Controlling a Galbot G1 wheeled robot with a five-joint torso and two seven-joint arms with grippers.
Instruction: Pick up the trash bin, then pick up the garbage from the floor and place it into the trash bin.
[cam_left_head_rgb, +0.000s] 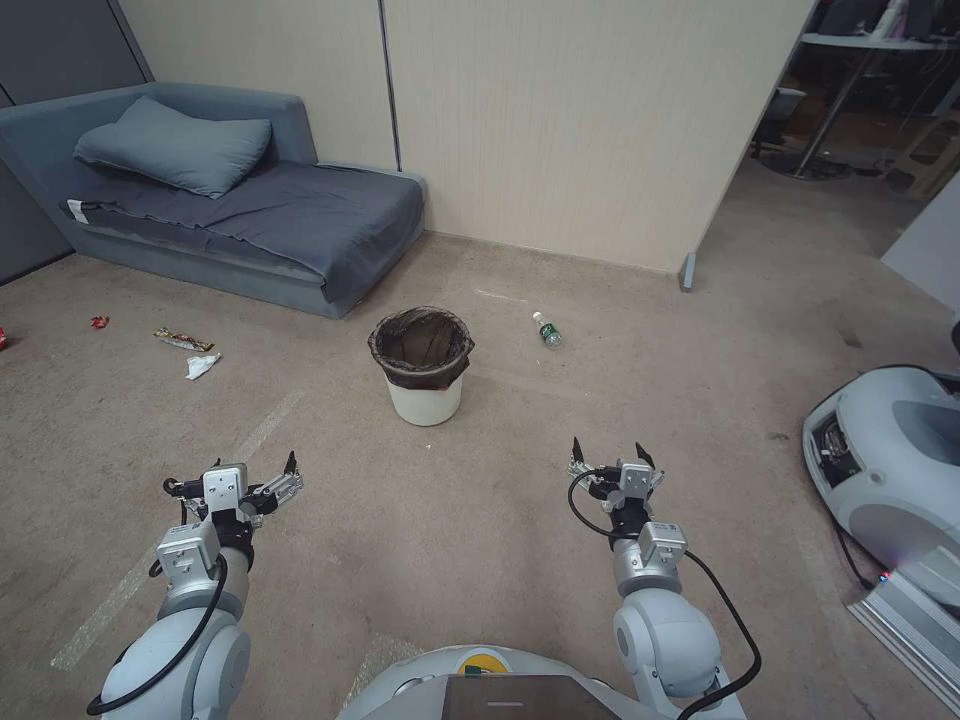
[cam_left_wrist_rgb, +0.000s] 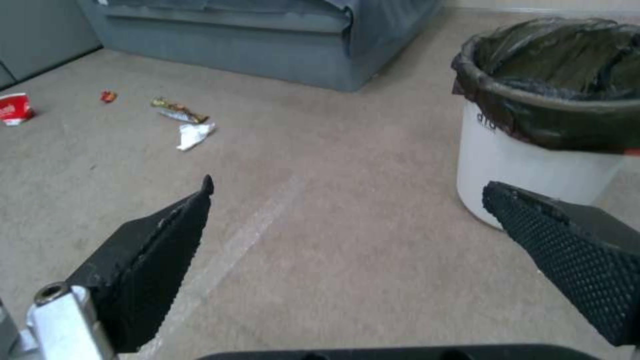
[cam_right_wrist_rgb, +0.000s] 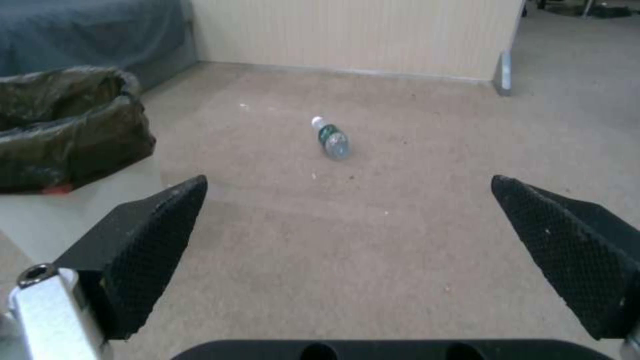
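Head view: bin (cam_left_head_rgb: 421, 367) sits on the floor (cam_left_head_rgb: 480, 500), bottle (cam_left_head_rgb: 547, 331) beside it. Left pincer (cam_left_head_rgb: 232, 478) and right pincer (cam_left_head_rgb: 608, 458) wide, holding nothing. Nothing done yet.

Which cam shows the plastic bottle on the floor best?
Right wrist view: the bottle lies on its side on the carpet, unobstructed, seen between the open right claw tips. The head view shows it farther off, to the right of the trash bin. Left wrist view looks at the bin and wrappers instead.
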